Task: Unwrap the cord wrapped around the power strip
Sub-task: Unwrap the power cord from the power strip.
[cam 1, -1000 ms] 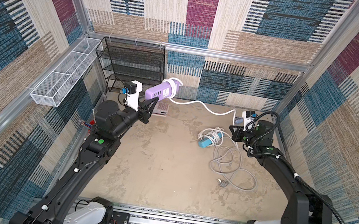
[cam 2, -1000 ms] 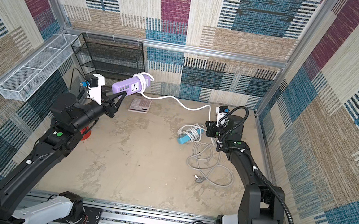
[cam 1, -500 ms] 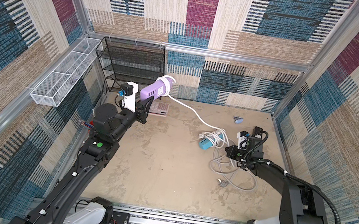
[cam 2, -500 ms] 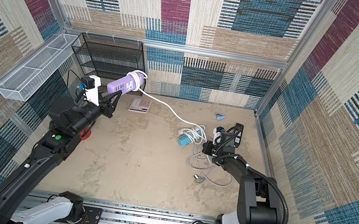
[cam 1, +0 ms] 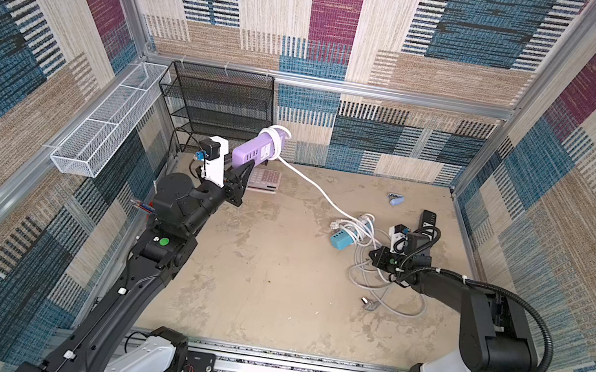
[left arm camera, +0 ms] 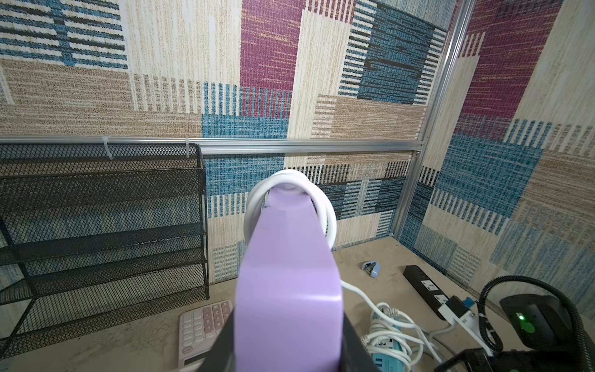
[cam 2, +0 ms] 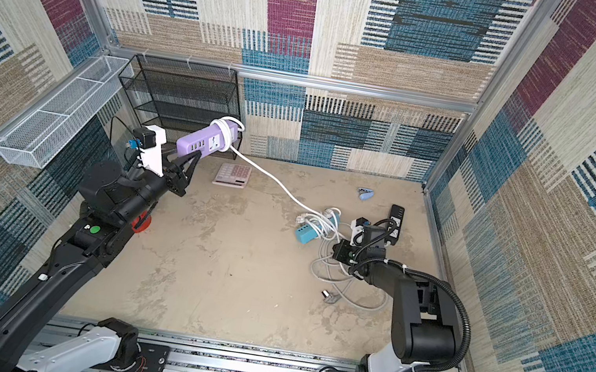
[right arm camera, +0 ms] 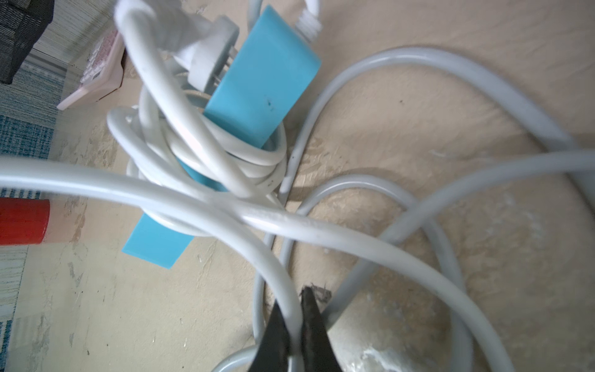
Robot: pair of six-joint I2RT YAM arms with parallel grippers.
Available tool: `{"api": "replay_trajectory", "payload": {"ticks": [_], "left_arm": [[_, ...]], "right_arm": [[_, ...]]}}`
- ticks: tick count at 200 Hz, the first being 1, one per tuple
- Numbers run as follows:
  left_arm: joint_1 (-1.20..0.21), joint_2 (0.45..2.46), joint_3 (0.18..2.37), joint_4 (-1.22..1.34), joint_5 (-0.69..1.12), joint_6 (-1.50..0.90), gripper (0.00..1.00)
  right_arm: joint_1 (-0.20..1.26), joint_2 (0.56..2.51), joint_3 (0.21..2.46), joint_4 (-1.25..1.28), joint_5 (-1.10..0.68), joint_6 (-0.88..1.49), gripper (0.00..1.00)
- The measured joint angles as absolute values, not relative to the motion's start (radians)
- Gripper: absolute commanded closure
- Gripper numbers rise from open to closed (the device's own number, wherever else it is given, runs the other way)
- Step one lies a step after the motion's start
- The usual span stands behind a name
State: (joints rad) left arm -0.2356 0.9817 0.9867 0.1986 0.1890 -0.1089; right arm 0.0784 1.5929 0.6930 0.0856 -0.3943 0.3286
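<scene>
My left gripper point(cam 1: 246, 164) point(cam 2: 189, 159) point(left arm camera: 288, 354) is shut on the near end of a purple power strip point(cam 1: 253, 150) point(cam 2: 198, 142) point(left arm camera: 288, 273) and holds it up in the air at the back left. A few loops of white cord point(cam 1: 274, 135) point(cam 2: 226, 126) point(left arm camera: 325, 209) still circle its far end. From there the cord slopes down to the table, shown in both top views. My right gripper point(cam 1: 379, 257) point(cam 2: 341, 250) point(right arm camera: 293, 299) sits low at the table on the right. It is shut on that white cord point(right arm camera: 251, 244).
A blue power strip point(cam 1: 342, 240) point(right arm camera: 257, 96) wrapped in its own white cord lies beside my right gripper, over loose grey cable loops point(cam 1: 385, 293). A black power strip point(cam 1: 429, 220), a pink calculator point(cam 1: 264, 180), a black mesh rack point(cam 1: 219, 107) and a white wire basket point(cam 1: 105, 120) are around.
My right gripper has come down from the back right to the table with the cord, which now slopes down instead of spanning across. The left gripper shifted the purple strip slightly left.
</scene>
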Motion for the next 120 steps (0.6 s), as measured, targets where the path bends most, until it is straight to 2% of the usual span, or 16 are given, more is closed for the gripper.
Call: {"api": "replay_trajectory", "payload": {"ticks": [5,14,36,40,53,120], "left_arm": [[-0.235,0.982,0.987,0.199,0.189,-0.109,1.0],[-0.234,0.982,0.987,0.199,0.188,-0.109,1.0],[-0.231,0.982,0.987,0.202,0.179,-0.107,1.0],[-0.231,0.982,0.987,0.203,0.177,-0.106,1.0],[-0.229,0.982,0.987,0.205,0.167,-0.106,1.0],[-0.229,0.999,0.998,0.206,0.212,-0.106,1.0]], "right_arm": [[0.078,1.591,0.693,0.085,-0.398,0.329,0.97],[0.078,1.58,0.693,0.084,-0.406,0.329,0.84],[0.082,1.535,0.695,0.083,-0.433,0.331,0.34],[0.084,1.525,0.698,0.08,-0.437,0.329,0.23],[0.095,1.489,0.711,0.066,-0.447,0.32,0.0],[0.126,1.354,0.871,0.017,-0.508,0.264,0.02]]}}
